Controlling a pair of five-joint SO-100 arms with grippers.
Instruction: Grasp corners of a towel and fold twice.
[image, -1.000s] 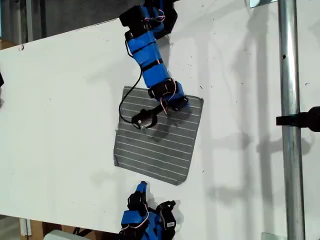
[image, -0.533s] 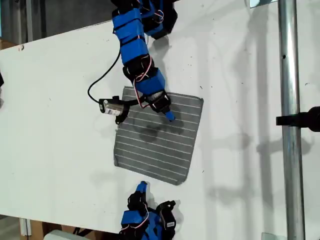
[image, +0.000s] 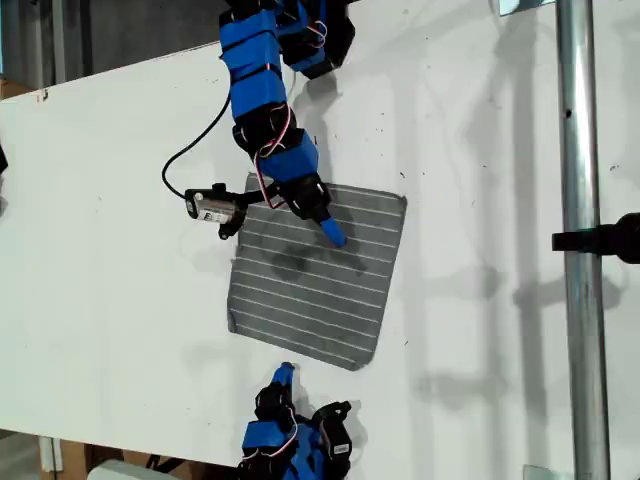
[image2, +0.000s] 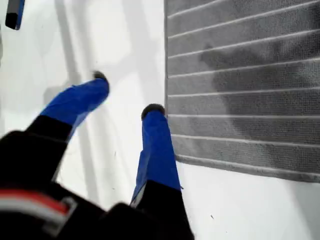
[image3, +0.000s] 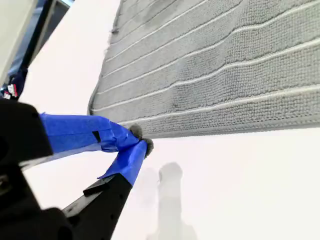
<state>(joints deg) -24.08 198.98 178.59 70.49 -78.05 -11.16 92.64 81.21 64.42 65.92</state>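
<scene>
Seen in the exterior view from left to right: bare white table (image: 100, 250), then the grey striped towel (image: 310, 280) lying flat and unfolded at centre, then a metal pole (image: 575, 200).

My first gripper (image2: 125, 95) hangs with jaws spread beside the towel's side edge, close to a corner (image2: 170, 157), apparently lining up a grasp.

My second gripper (image3: 140, 142) waits, tips pinched together on nothing, just off the edge that runs along the stripes.

Only the wrist views settle both jaw states; only the exterior view shows all four corners.
</scene>
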